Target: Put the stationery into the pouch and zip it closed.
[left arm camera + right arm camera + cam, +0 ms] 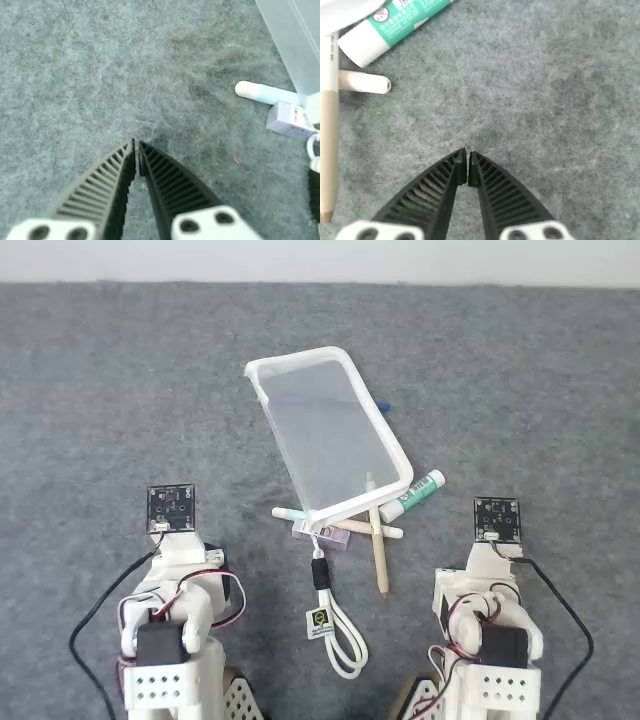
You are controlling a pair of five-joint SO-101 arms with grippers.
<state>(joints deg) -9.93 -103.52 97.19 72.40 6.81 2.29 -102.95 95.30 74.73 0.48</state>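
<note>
The left end effector (136, 145) has its ribbed black fingers pressed together, holding nothing, tips aimed down at bare grey felt. The right end effector (467, 152) is likewise closed and empty over the felt. Both arms sit at the near edge of the worktop (120, 390), apparently parked, one on each side of the stationery.

Between and beyond them lies a clear pouch (335, 435) with a white border, flat and at an angle. It rests on top of the stationery, covering one end of most pieces, so it will probably need shifting before anything goes in. Sticking out from its near edge are:

- a green and white glue stick (412, 495)
- a beige pen (378, 540)
- a cream pen (340, 523) crossing it
- a small white and purple eraser (325, 537)

A white looped cord (340, 630) trails from the pouch's near corner, likely the zip pull.

The glue stick carries printed text and a round red warning symbol. The eraser has small red print, and the cord has a tag with a round emblem.
</note>
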